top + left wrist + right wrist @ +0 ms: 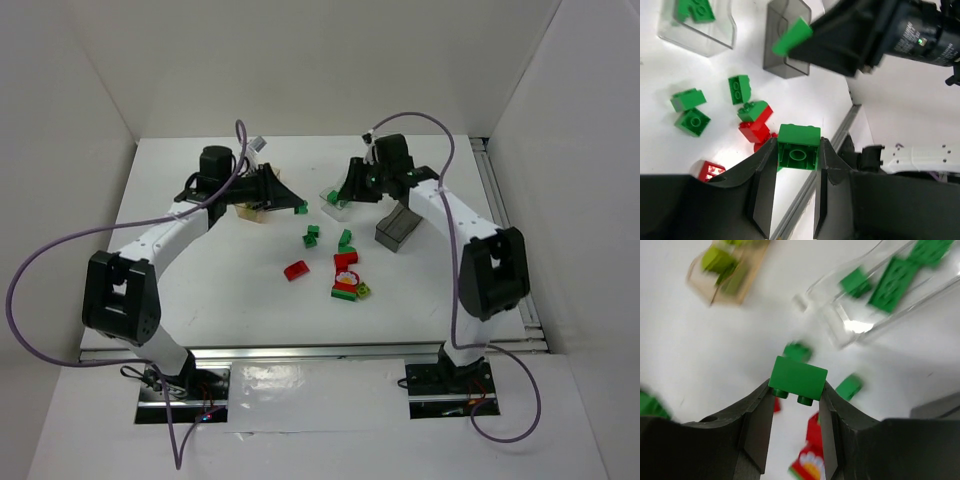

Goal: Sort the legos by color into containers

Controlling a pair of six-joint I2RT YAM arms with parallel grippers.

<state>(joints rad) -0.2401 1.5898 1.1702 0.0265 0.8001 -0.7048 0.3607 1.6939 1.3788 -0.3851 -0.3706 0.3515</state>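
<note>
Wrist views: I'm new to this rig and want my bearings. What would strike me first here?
The left gripper is clamped on one green brick, and the right gripper on another green brick, near the clear tub that already holds green ones. More red and green bricks lie loose on the table.
</note>
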